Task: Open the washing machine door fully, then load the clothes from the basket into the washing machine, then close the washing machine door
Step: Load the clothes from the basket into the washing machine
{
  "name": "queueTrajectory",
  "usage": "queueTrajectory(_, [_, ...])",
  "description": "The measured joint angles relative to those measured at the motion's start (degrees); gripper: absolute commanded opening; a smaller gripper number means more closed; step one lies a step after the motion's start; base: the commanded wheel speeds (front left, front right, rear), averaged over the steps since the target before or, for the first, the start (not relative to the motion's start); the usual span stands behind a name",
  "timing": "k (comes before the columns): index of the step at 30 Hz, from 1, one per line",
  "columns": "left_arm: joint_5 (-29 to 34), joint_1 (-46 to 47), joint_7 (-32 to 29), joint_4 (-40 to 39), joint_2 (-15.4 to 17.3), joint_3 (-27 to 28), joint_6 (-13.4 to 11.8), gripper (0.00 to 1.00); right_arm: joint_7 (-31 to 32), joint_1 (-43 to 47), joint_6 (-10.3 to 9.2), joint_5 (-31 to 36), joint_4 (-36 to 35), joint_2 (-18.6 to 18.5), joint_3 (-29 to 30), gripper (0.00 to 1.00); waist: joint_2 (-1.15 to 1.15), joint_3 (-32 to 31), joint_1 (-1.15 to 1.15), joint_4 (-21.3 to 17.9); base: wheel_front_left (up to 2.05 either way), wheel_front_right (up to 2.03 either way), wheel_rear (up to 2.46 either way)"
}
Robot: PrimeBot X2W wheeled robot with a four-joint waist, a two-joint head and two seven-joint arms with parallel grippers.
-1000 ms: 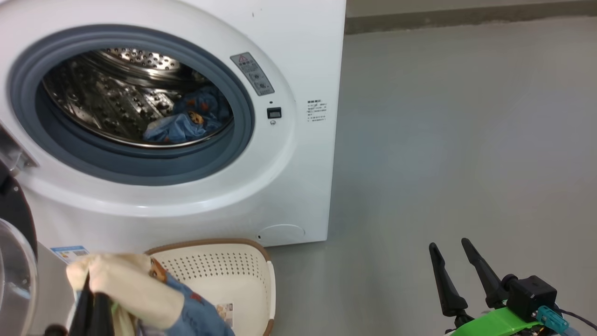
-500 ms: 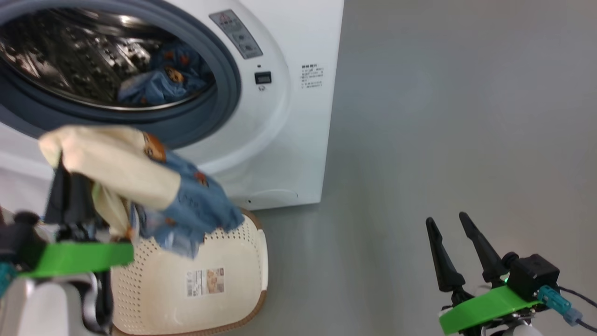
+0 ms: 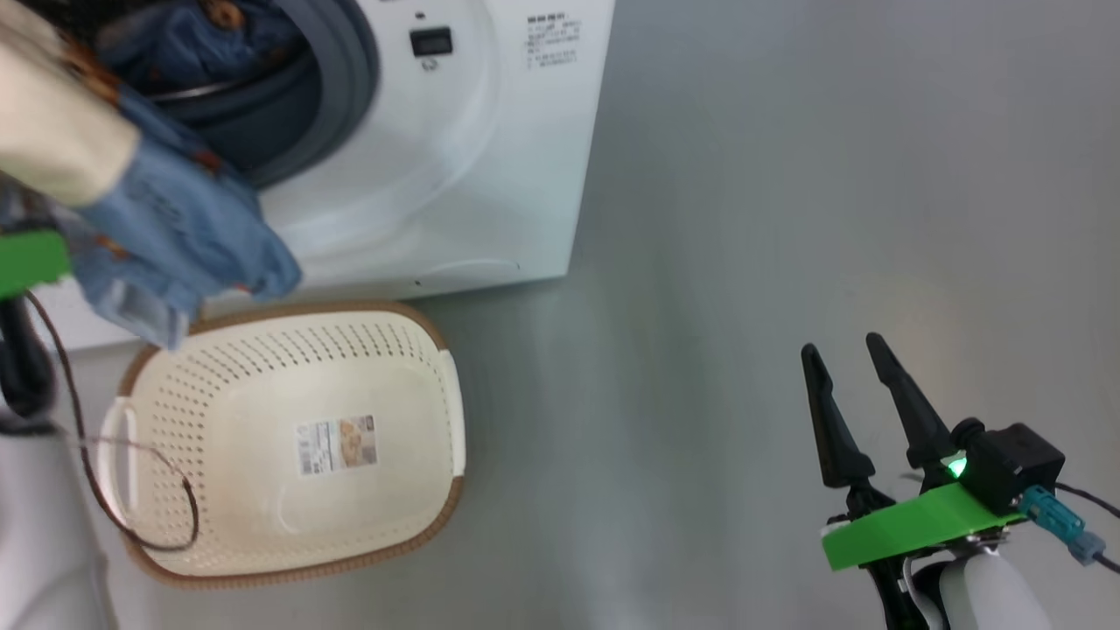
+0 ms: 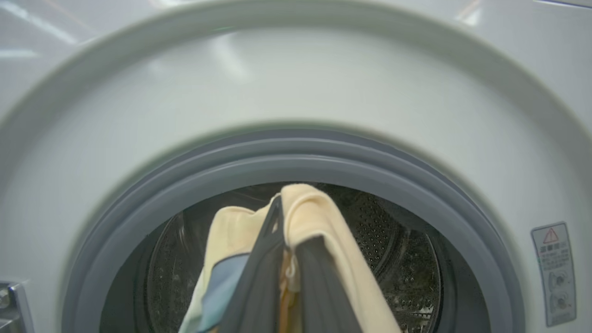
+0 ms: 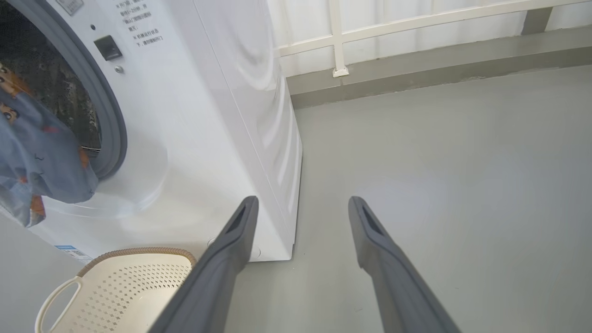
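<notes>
A smooth grey floor [image 3: 787, 219] was seen spread before the robot. On it stood the washing machine [image 3: 490, 175], a glossy white box with a grey rubber ring [image 4: 296, 152] around its round mouth and a perforated steel drum [image 4: 397, 259] behind that ring. The basket [image 3: 262, 367], made of cream perforated plastic with rounded corners and a brown rim band, was set on the floor just beside the machine's base, and a paper label [image 3: 337, 444] was shown on its bottom. The clothes [image 3: 166, 219] were held bunched before the lower edge of the mouth, above the basket's far rim: a cream piece was draped over soft light blue fabric with orange-brown prints. Another blue printed garment [image 3: 192, 35] was seen lying inside the drum. The left gripper [image 4: 296, 226] was raised and pointed into the mouth, its two dark fingers clamped on the cream cloth. The right gripper [image 3: 840, 346] was held low over bare floor, well apart from the machine, with its tapered fingers pointed up and spread and nothing between them.
</notes>
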State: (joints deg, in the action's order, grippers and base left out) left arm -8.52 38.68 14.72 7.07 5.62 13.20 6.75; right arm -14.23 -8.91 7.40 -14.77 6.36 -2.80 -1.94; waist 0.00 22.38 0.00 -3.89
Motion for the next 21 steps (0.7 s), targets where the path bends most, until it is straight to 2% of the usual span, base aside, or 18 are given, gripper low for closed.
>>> queueTrajectory(4, [0.1,4.3,0.0,0.8,0.1,2.1,0.0,0.0,0.0,-1.8,0.0,0.0,-0.2,0.0,-0.2,1.0,0.0,3.8,0.0,-0.7,0.0,0.0,0.0])
queueTrajectory(10, [0.3,9.4,0.1,6.8,0.3,2.0,0.1,0.0,-0.1,-4.5,0.0,-0.4,-0.5,0.0,-1.4,1.0,0.0,9.4,0.0,-1.6,0.0,0.0,0.0])
queueTrajectory(17, [-0.8,16.5,0.1,18.1,2.1,-0.9,0.5,0.0,-0.1,-5.4,0.0,-0.8,-0.5,-0.1,-2.0,1.0,0.0,14.4,0.0,-2.7,0.0,0.0,0.0])
queueTrajectory(21, [-1.8,21.5,-0.9,26.1,4.4,-5.2,0.5,0.0,-0.1,-5.4,0.0,-1.9,-0.5,-0.1,-2.6,1.0,0.0,16.2,0.0,-3.3,0.0,0.0,0.0])
